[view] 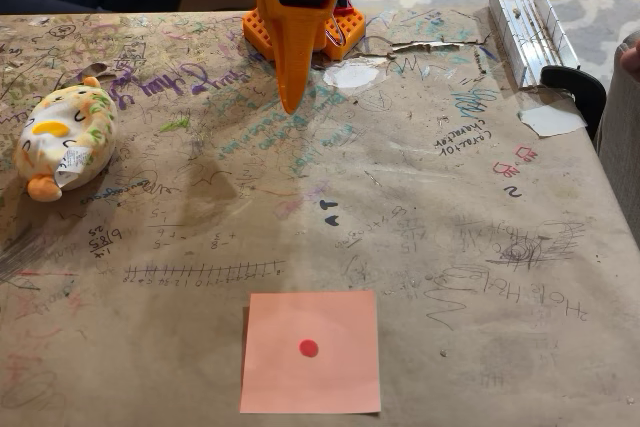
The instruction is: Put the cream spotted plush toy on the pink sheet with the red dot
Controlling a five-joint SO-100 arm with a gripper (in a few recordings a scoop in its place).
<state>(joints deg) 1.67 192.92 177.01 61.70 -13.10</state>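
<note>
**Tool parked, plush not yet picked up**

The orange tool (292, 97) hangs point-down at the far edge of the surface (450, 247), just in front of its base. Its fingers look pressed together into one wedge with nothing between them, so it reads as clenched and empty. The arm seems folded in a rest pose, leaving the work area free.

Taking the tool as landmark: the plush (63, 139) lies well to its left in the fixed view, on its side, apart from it. The pink sheet (311, 352) lies flat, well nearer the camera than the tool, its red dot uncovered. No containers are present. The reach toward the plush likely comes first.
</note>
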